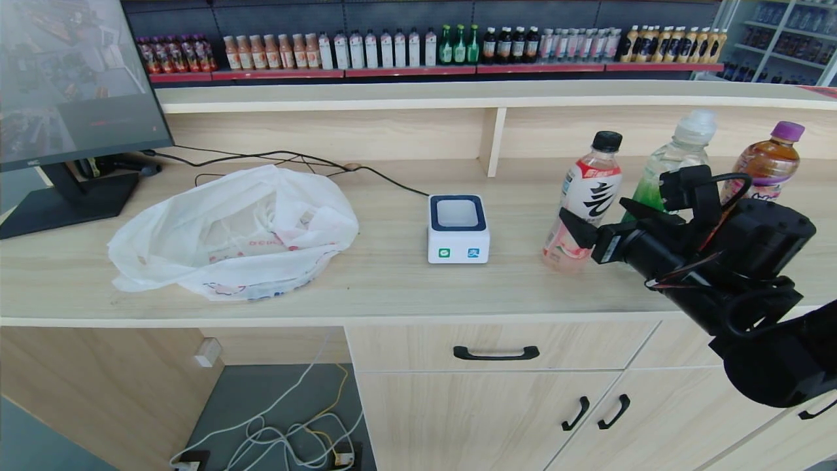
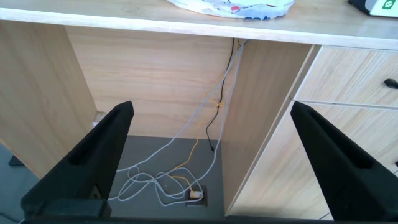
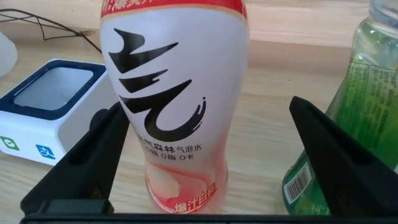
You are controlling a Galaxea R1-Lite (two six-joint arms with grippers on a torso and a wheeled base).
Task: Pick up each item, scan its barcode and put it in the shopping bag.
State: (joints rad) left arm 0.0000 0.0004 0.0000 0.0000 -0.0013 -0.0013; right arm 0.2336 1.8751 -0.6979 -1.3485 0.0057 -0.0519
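My right gripper (image 3: 208, 109) gapes wide around the pink bottle (image 3: 180, 93), unclamped; my left gripper (image 2: 211, 109) gapes wide, empty.

We make out a large black brush-stroke character (image 3: 163, 93) on the pink bottle (image 3: 186, 162) label, small print beneath it, a barcode (image 3: 303, 185) on the green bottle (image 3: 351, 118), a green icon (image 3: 8, 144) and a blue icon (image 3: 43, 150) on the scanner (image 3: 59, 115) front

Green bottle (image 1: 657, 171) lower half hidden
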